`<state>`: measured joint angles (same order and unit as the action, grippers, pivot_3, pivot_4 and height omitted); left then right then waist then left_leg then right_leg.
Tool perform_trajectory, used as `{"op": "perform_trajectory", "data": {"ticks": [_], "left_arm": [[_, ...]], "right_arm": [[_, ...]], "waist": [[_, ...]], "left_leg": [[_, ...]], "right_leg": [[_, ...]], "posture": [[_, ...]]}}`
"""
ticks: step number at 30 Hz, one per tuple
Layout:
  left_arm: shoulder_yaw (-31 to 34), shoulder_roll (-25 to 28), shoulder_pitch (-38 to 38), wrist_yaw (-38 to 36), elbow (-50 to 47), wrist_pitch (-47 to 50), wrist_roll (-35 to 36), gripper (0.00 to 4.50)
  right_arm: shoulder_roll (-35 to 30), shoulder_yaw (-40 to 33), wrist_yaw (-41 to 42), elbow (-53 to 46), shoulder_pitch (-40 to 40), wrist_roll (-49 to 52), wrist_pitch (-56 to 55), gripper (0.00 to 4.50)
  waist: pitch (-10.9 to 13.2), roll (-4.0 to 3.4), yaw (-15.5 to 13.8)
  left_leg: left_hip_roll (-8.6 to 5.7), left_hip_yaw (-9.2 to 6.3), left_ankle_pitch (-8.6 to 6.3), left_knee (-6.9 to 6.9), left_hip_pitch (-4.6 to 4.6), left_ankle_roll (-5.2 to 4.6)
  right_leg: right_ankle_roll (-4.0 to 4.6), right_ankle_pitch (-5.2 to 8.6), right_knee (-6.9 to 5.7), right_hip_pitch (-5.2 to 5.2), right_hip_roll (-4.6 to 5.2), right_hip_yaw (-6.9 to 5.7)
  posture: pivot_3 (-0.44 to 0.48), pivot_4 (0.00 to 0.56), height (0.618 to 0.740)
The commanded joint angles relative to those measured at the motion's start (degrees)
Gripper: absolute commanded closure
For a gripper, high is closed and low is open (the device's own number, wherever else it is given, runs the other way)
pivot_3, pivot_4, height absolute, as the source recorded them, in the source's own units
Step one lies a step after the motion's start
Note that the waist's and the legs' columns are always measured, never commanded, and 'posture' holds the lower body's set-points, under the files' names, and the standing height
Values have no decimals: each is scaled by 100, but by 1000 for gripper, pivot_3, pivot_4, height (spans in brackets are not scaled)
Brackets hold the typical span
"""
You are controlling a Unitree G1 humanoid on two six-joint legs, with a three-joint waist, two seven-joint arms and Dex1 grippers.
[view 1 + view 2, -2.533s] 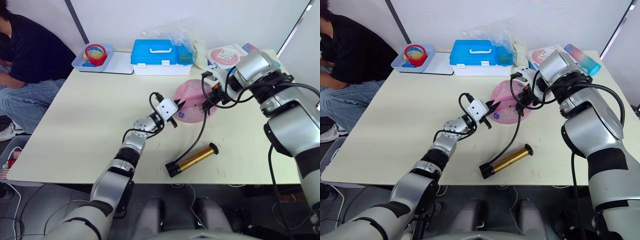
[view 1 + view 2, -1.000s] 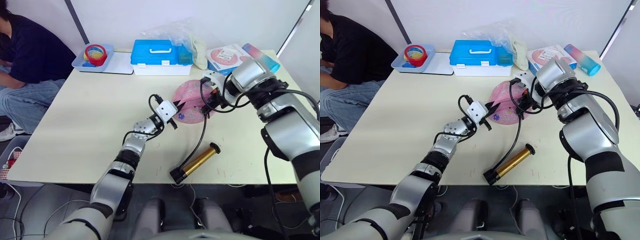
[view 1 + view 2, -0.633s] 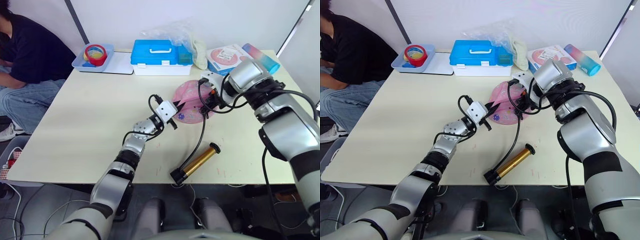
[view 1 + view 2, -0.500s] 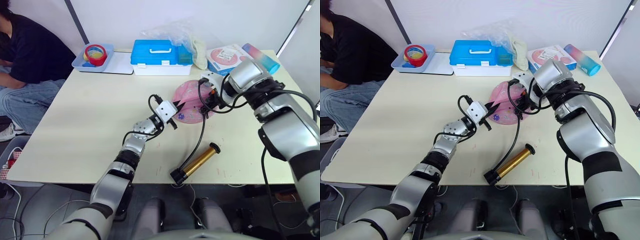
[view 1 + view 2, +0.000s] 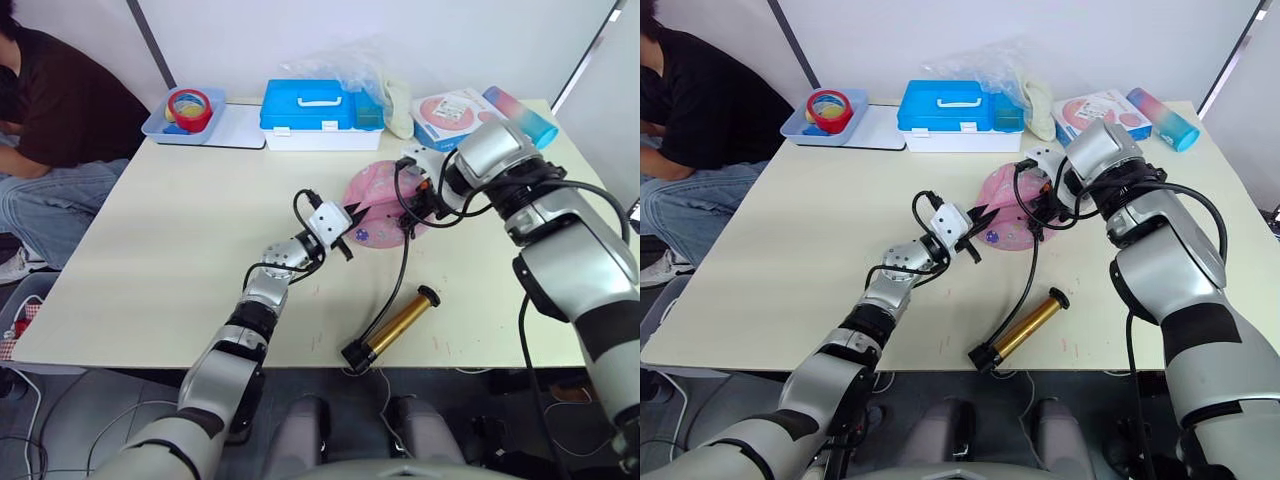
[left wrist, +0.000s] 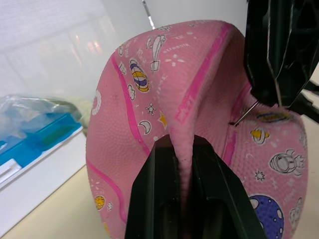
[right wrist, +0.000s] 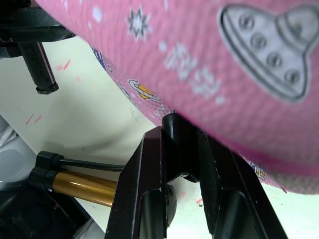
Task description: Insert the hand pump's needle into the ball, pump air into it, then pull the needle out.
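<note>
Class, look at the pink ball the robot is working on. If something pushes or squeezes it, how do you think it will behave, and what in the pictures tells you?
The ball probably gives rather than rolls: the left end effector pinches a raised fold of its skin, so it looks underinflated and floppy. It likely dents when the needle presses in. Its pebbled surface suggests decent grip.

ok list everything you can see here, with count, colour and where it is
ball: 1, pink, deflated, mid-table between the grippers
hand pump: 1, bronze-gold with black ends, near front edge, hose running up to the ball
needle: 1, thin metal, tip at the ball's surface
toolbox: 1, blue and white, back of table
tray: 1, light blue, back left, holding tape rolls
plastic bag: 1, clear, behind the toolbox
bottle: 1, pink-blue, back right
person: 1, dark shirt, seated left
left gripper: pinching a fold of the ball
right gripper: holding the needle's fitting
</note>
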<state>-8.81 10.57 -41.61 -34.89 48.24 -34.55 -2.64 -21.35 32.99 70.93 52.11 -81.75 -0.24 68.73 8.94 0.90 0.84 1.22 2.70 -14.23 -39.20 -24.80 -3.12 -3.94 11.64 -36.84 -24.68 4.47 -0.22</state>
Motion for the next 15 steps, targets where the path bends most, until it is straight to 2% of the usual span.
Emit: {"op": "perform_trajectory", "data": {"ticks": [1,15], "left_arm": [[-154,-129,70,-384,-292,26,103,4461],[-118,-226,148,-674,-410,367,323,4461]], "right_arm": [[167,-81,-61,-122,-189,-33,-146,4221],[626,-391,-261,-110,-213,-35,-294,4221]], "waist": [[0,0,9],[0,0,48]], "left_leg": [[0,0,0,0,1,0],[2,-2,0,0,5,0]], "right_leg": [[0,0,0,0,0,0],[0,0,-3,0,-2,4]], "posture": [[0,150,740],[0,150,740]]}}
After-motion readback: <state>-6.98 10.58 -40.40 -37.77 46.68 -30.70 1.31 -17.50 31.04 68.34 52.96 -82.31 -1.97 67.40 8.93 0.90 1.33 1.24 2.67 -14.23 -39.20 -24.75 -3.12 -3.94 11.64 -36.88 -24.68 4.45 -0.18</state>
